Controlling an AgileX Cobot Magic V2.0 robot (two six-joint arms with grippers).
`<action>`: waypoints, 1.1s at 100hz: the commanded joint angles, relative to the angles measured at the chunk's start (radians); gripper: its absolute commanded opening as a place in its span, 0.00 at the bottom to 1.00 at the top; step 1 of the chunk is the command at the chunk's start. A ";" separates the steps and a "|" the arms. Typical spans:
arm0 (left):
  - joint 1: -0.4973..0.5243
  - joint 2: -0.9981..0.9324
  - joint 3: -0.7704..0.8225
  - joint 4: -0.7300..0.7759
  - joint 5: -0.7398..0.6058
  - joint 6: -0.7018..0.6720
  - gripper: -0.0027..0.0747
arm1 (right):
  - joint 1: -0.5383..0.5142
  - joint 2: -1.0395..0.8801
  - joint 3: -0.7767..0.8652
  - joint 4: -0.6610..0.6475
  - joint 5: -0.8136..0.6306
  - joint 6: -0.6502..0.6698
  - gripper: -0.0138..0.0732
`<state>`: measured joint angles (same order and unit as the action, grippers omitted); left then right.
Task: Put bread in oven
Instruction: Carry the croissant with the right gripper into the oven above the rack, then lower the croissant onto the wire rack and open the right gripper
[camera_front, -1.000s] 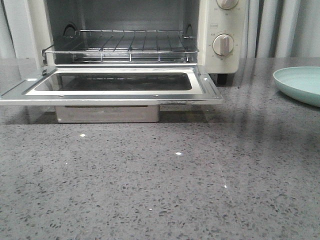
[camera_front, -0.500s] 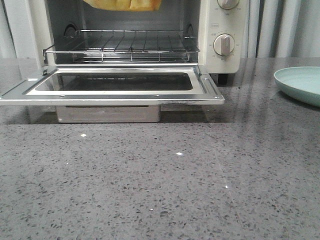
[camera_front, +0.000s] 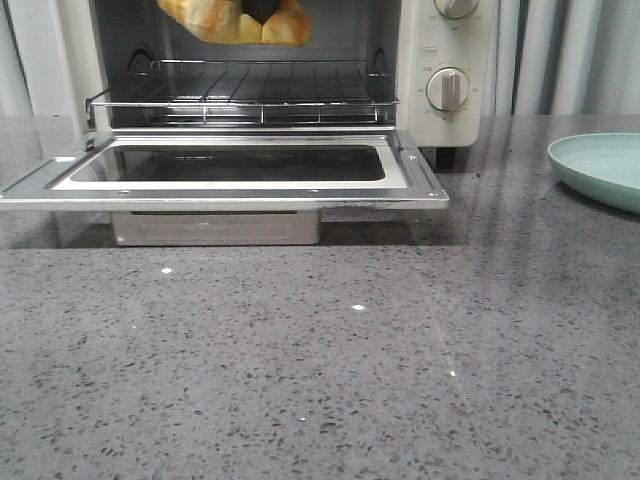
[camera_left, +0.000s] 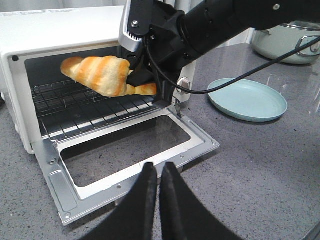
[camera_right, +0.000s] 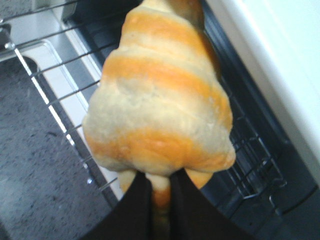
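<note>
Now the bread (camera_front: 236, 20), absent from the front view earlier, is seen lowered into the top centre of that frame, clamped by the right gripper (camera_right: 156, 189) above the oven (camera_left: 60, 30) rack, so release is judged near, while the left gripper (camera_left: 154, 172) is held closed and empty.

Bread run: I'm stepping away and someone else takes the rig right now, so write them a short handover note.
Right gripper: shut on the bread, holding it in the air above the wire rack, at the mouth of the oven.
Left gripper: shut, empty, hanging over the counter in front of the open door.
Done: door down, bread picked up and brought to the oven.
Left: lower the bread onto the rack, release, withdraw the arm.
</note>
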<state>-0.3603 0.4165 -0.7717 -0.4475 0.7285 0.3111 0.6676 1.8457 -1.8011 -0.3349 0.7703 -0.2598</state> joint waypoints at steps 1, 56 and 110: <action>0.003 0.008 -0.023 -0.025 -0.059 -0.007 0.01 | -0.012 -0.036 -0.032 -0.035 -0.082 -0.007 0.08; 0.003 0.008 -0.023 -0.030 -0.059 -0.007 0.01 | -0.034 0.008 -0.032 -0.039 -0.103 -0.007 0.17; 0.003 0.008 -0.023 -0.030 -0.057 -0.007 0.01 | -0.032 -0.011 -0.032 -0.021 -0.103 0.011 0.68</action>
<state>-0.3603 0.4165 -0.7717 -0.4492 0.7337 0.3111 0.6421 1.9043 -1.8010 -0.3458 0.7296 -0.2562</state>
